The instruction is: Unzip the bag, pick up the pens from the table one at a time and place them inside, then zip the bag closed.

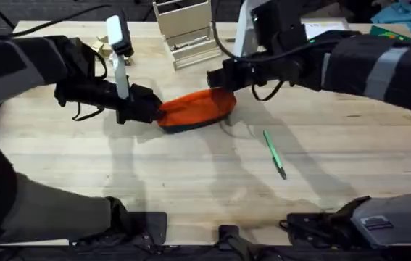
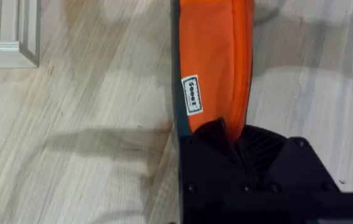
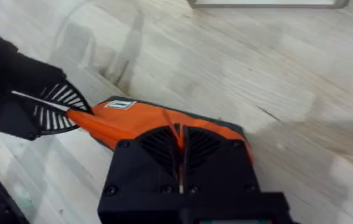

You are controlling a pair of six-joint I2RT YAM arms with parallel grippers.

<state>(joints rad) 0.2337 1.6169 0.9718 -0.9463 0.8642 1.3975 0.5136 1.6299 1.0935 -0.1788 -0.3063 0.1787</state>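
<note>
My left tool is closed on the left end of the orange pencil pouch, which lies near the middle of the butcher-block surface. From my left wrist camera the black fingers pinch the fabric end, and the pouch runs straight away from them with its dark edge along one side and a small white label sewn on the orange face. My right tool comes in from the other side and sits at the pouch's far upper end; in the right wrist view its fingers are pressed together on the top of the pouch, likely on the zipper line or its pull, though I cannot make out the tab itself. That same view also catches my left tool (ribbed pad facing the camera) nipping the pouch's tip. The overhead view adds the green pen, lying loose on the surface well to the right of the pouch, and a light wooden rack standing at the far edge behind the pouch.
</note>
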